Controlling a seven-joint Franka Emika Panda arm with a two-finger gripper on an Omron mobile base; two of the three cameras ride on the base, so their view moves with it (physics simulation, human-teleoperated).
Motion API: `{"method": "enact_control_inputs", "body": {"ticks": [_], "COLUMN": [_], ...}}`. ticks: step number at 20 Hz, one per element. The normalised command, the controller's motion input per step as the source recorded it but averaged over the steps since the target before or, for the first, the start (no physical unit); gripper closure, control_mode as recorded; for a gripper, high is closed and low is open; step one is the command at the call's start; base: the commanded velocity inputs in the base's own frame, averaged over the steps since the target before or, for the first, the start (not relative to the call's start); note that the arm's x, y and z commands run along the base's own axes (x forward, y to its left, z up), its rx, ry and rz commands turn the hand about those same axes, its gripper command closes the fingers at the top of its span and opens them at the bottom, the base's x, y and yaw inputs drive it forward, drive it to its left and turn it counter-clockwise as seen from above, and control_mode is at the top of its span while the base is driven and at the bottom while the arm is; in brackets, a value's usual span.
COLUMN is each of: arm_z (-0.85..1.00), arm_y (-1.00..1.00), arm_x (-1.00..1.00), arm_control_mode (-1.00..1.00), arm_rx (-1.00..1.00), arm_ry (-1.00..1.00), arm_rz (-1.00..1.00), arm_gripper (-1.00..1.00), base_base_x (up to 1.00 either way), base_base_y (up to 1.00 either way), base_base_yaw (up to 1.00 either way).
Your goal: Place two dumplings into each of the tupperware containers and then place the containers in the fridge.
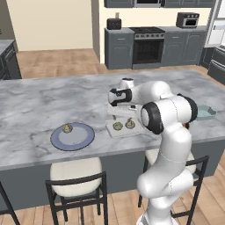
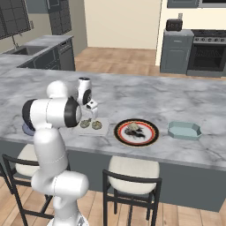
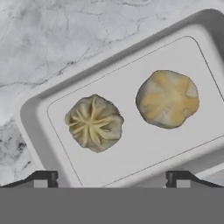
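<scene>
A pale tupperware container [image 3: 131, 151] lies on the marble island with two dumplings in it, one greenish-tan [image 3: 94, 123] and one tan-orange [image 3: 167, 99]. My gripper [image 3: 111, 177] hangs open just above this container [image 1: 124, 130], its fingertips [image 3: 43, 177] wide apart with nothing between them. From the base it shows as the gripper [image 1: 115, 115] [image 2: 91, 115] pointing down over the two dumplings [image 1: 117, 126] [image 2: 96, 125]. A second, blue-green container [image 1: 205, 112] [image 2: 184, 130] stands to the right. Another dumpling [image 1: 67, 128] sits on a blue-grey plate [image 1: 72, 138]. The fridge [image 1: 217, 30] is at the far right.
A red-and-black-rimmed plate [image 2: 136, 140] holding food lies between the two containers. Stools [image 1: 74, 176] stand along the island's near edge. Grey cabinets with a black oven [image 1: 148, 48] line the back wall.
</scene>
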Motion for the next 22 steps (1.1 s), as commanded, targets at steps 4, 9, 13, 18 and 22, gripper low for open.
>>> {"method": "enact_control_inputs", "body": {"ticks": [4, 9, 13, 18, 22], "arm_z": [0.19, 0.03, -0.08, -0.38, -0.46], "arm_y": [-0.15, 0.22, 0.48, 0.3, 0.0], "arm_x": [-0.63, -0.18, 0.04, 0.12, 0.38], "arm_control_mode": [-1.0, -1.0, -1.0, -1.0, -1.0], "arm_rx": [0.03, -0.05, -0.08, -0.05, 0.0], "arm_ry": [0.03, 0.0, 0.04, 0.06, 0.0], "arm_rz": [0.03, 0.4, 0.48, 0.59, 0.35], "arm_gripper": [-1.0, -1.0, -1.0, -1.0, -1.0], "base_base_x": [0.0, 0.0, 0.0, 0.0, 0.0], "base_base_y": [0.0, 0.0, 0.0, 0.0, 0.0], "base_base_yaw": [0.0, 0.0, 0.0, 0.0, 0.0]}}
